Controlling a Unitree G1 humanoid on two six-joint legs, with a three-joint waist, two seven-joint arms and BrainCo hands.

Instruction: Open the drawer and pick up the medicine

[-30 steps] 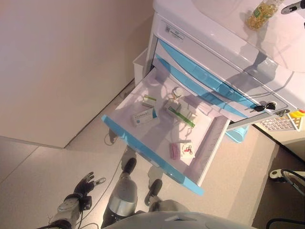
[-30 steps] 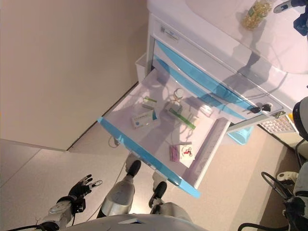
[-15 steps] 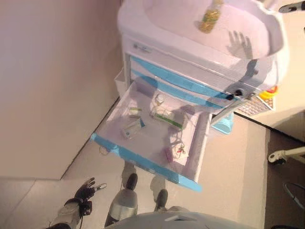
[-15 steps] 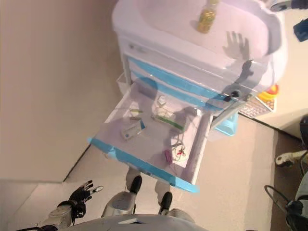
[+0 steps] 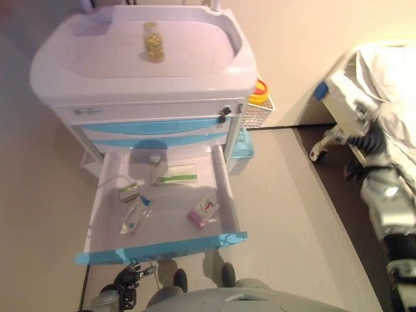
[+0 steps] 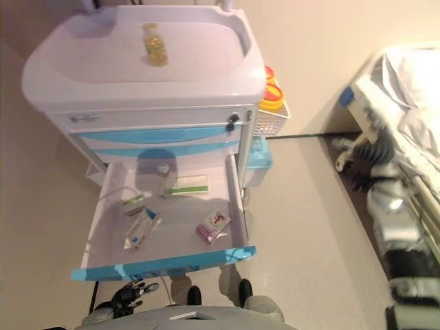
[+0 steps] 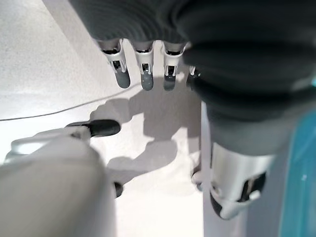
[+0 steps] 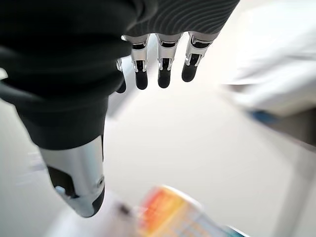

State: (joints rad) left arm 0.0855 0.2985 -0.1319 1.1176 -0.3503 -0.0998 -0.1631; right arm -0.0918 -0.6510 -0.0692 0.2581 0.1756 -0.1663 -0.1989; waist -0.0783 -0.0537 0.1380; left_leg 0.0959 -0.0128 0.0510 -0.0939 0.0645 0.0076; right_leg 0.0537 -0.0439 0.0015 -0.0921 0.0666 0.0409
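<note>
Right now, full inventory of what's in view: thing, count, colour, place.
cart: 1, white with blue drawer fronts, against the wall
drawer: 1, blue front, pulled open
medicine boxes: 4, white with green, blue or pink, lying in the drawer
small vial: 1, at the drawer's back
bottle: 1, clear with yellow contents, on the cart top
basket: 1, white, on the cart's side, holding a yellow-red container
bed: 1, white, at right
left hand: open, low before the drawer
right hand: open, empty

The whole view has swung round, so the camera moved, not the things; the drawer [image 5: 159, 201] now faces squarely; a bed [image 5: 383, 84] has come into sight; the left hand [image 5: 127, 278] shows lower, below the drawer front.
</note>
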